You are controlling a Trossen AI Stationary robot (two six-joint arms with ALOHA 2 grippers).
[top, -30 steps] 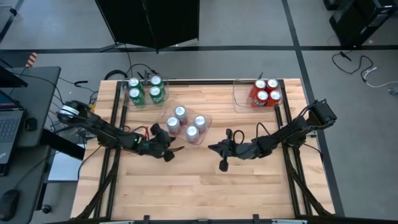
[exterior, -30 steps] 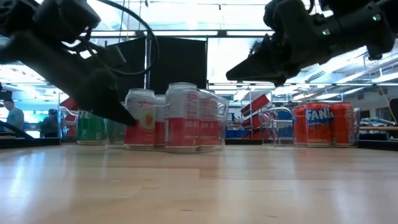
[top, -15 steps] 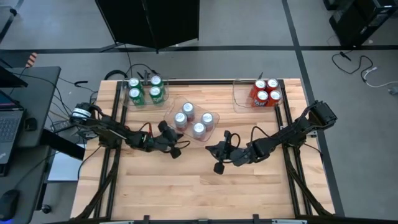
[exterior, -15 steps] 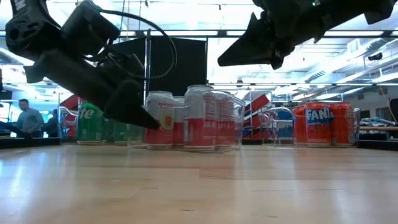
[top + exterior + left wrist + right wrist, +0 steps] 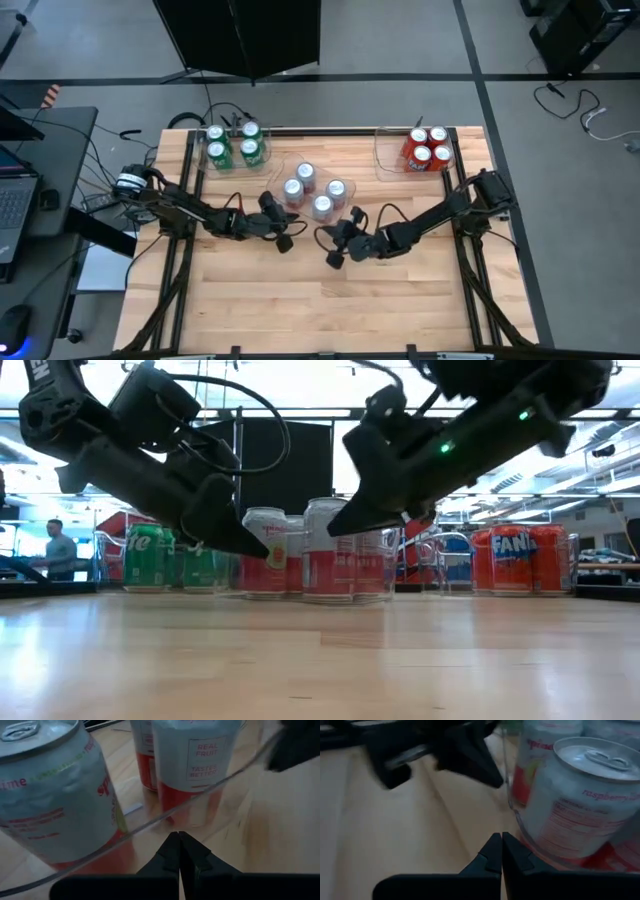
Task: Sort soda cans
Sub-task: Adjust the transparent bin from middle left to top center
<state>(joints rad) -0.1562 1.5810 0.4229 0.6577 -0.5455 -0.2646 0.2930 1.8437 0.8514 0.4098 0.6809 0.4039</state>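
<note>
Both claws, left and right, are pinched shut and empty beside the clear tray of four silver cans, which look rigid, smooth and slippery, best gripped mid-wall.

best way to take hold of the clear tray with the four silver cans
Pinch the near rim wall of the clear rectangular plastic tray, coming from the table's open front. The four upright silver-white cans fill its inside, so only the thin wall suits a pincer; both look shut now.

Pretty standard lab space: grey floor with dark seams, a black panel behind the wooden table, and a desk with a laptop off to one side. Bright ceiling lights, person in the background.
</note>
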